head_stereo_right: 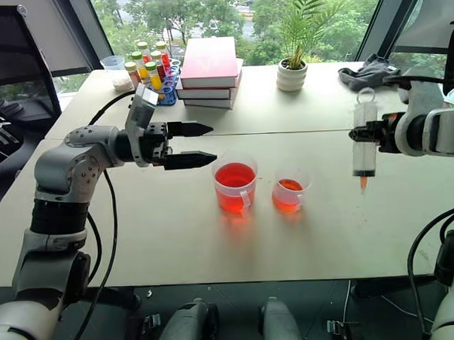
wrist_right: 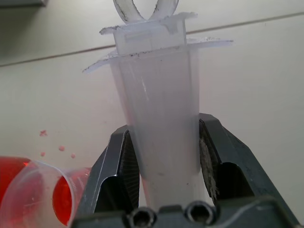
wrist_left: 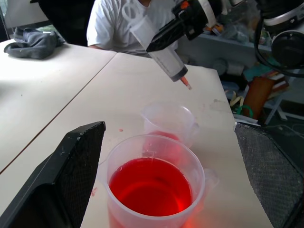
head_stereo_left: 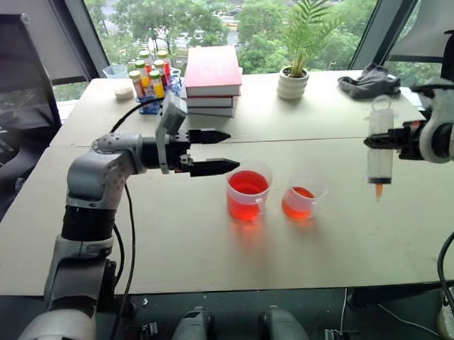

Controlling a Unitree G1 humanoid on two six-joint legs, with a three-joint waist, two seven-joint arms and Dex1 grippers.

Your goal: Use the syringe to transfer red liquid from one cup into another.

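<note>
While right fingers (head_stereo_right: 378, 133) grip syringe (head_stereo_right: 363, 145) upright, clear of cups | left fingers (head_stereo_right: 203, 145) spread beside big cup (head_stereo_right: 235, 186) | small cup (head_stereo_right: 290, 191) holds red.

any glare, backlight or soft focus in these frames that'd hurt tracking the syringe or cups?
Eye views: bright window behind, table evenly lit, faint red glow under the big cup and small cup; syringe soft. Left wrist view: cups sharp, left gripper finger soft. Right wrist view: the syringe barrel looks milky in the right gripper.
</note>
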